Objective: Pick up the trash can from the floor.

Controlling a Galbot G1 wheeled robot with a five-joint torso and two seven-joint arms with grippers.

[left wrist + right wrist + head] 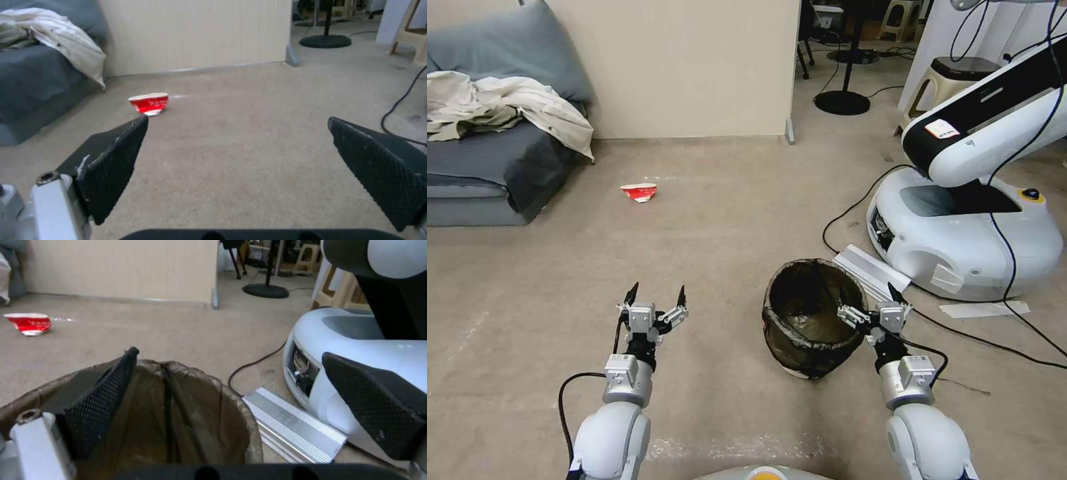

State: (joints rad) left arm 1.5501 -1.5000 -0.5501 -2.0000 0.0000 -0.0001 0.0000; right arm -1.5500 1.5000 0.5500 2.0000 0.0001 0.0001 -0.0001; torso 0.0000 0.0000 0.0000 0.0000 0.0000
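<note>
The trash can (807,320), a small round bin lined with a dark brownish bag, stands upright on the beige floor (727,227) just ahead of me, right of centre. My right gripper (868,297) is open and straddles the bin's right rim: one finger hangs over the opening, the other is outside. The right wrist view looks down into the trash can (186,413) between the spread fingers of the right gripper (229,390). My left gripper (655,293) hovers open over bare floor to the bin's left, holding nothing; the left wrist view shows the left gripper (238,146) spread wide.
A crumpled red-and-white paper scrap (639,192) lies farther ahead. A grey sofa (487,167) with a pale cloth stands at the far left. Another white robot base (960,233), black cables and a ribbed metal strip (870,270) crowd the right side beside the bin.
</note>
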